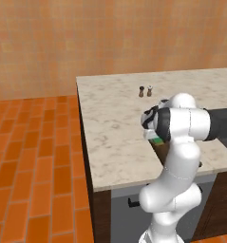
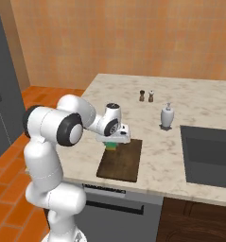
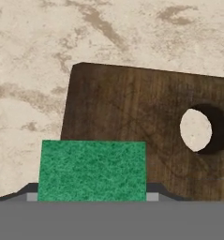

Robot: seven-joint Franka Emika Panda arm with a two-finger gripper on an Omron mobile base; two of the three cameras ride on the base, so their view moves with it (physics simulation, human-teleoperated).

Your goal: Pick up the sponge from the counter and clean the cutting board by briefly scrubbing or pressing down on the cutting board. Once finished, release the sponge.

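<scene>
While the arm bends across the left base view, the sponge [image 1: 156,140] peeks out green beneath the wrist, just over the near corner of the cutting board [image 1: 158,148] on the bench [image 1: 115,123], with two small shakers [image 1: 145,90] close together behind.

From the right base view, the fingers [image 2: 113,143] point straight down, carrying the sponge [image 2: 113,144] over the board's [image 2: 123,161] far end, probably to press it flat; a white bottle [image 2: 167,116] stands near the sink [image 2: 209,156].

Seen from the hand view, the fingers [image 3: 92,197] are clamped on the sponge [image 3: 92,169], above the board [image 3: 132,112] near its hanging hole [image 3: 197,129].
</scene>
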